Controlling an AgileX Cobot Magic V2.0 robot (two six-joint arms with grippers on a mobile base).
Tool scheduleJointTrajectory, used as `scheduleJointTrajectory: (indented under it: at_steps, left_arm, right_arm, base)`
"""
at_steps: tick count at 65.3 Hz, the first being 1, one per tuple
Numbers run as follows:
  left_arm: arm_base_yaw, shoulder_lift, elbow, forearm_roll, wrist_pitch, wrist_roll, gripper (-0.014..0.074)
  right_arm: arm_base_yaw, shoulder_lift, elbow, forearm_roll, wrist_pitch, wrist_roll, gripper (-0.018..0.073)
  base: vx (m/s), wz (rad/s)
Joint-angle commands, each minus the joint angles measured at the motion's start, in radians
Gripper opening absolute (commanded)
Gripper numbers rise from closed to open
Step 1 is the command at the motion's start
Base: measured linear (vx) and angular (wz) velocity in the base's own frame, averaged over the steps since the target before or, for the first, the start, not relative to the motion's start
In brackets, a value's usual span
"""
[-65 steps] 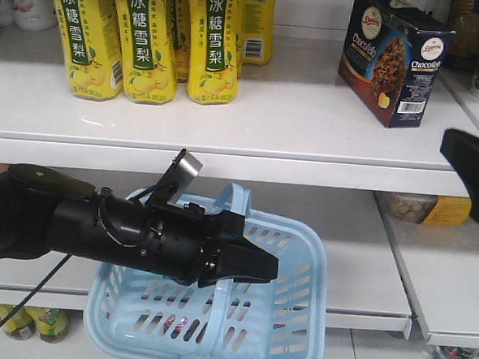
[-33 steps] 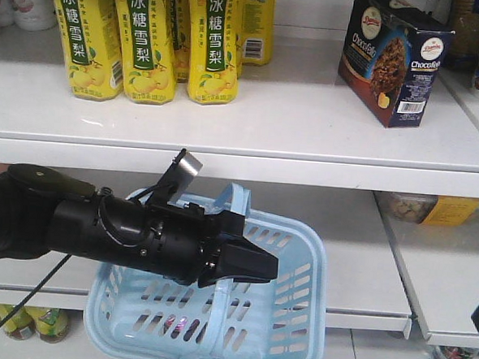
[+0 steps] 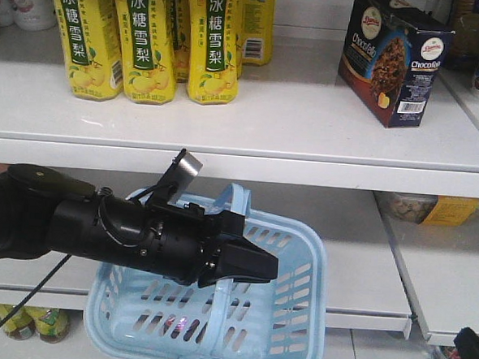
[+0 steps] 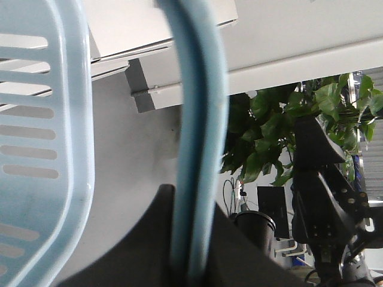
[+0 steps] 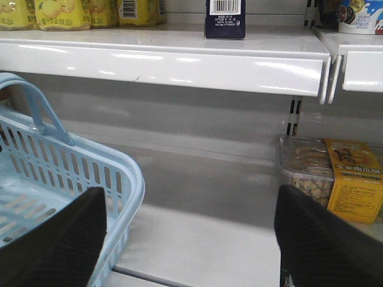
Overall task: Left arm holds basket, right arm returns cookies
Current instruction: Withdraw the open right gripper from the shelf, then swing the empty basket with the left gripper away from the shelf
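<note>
The cookies (image 3: 397, 59), a dark navy Chocofello box, stand upright on the upper shelf at the right. The right wrist view shows their barcode side (image 5: 225, 18) at the top. My left gripper (image 3: 246, 265) is shut on the swing handle (image 4: 197, 119) of the light blue basket (image 3: 296, 313), which hangs in front of the lower shelf. The handle runs straight down between the two black fingers of this gripper (image 4: 188, 263). Only a black tip of my right gripper (image 3: 474, 357) shows, at the bottom right corner. It is open (image 5: 188, 239) and empty, just right of the basket (image 5: 72, 173).
Yellow drink cartons (image 3: 150, 40) line the upper shelf at the left. The white shelf edge (image 3: 240, 165) juts out above the basket. A clear snack tub (image 5: 305, 167) and a yellow box (image 5: 353, 179) sit on the lower shelf at the right.
My right gripper has dropped from beside the upper shelf at the right edge to the bottom right corner. The left arm, basket and cookies have not moved.
</note>
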Motion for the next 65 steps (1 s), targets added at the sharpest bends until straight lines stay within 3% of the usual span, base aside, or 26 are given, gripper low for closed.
scheduleJointTrajectory:
  at_steps: [1, 9, 20, 65]
  left_arm:
    - [0.011, -0.042, -0.031, -0.087, -0.035, 0.021, -0.0006]
    - [0.011, -0.042, -0.031, -0.087, -0.035, 0.021, -0.0006]
    - [0.011, -0.042, -0.031, -0.087, -0.035, 0.021, -0.0006]
    - [0.011, -0.042, -0.031, -0.087, -0.035, 0.021, -0.0006]
  right_arm:
    - [-0.006, 0.011, -0.027, -0.003, -0.075, 0.000, 0.0466]
    - [-0.006, 0.011, -0.027, 0.001, -0.066, 0.000, 0.0293]
    - [-0.006, 0.011, -0.027, 0.001, -0.063, 0.000, -0.0012]
    - [-0.006, 0.011, -0.027, 0.001, -0.068, 0.002, -0.0008]
  base:
    - [0.00, 0.00]
    - [0.00, 0.00]
    - [0.00, 0.00]
    - [0.00, 0.00]
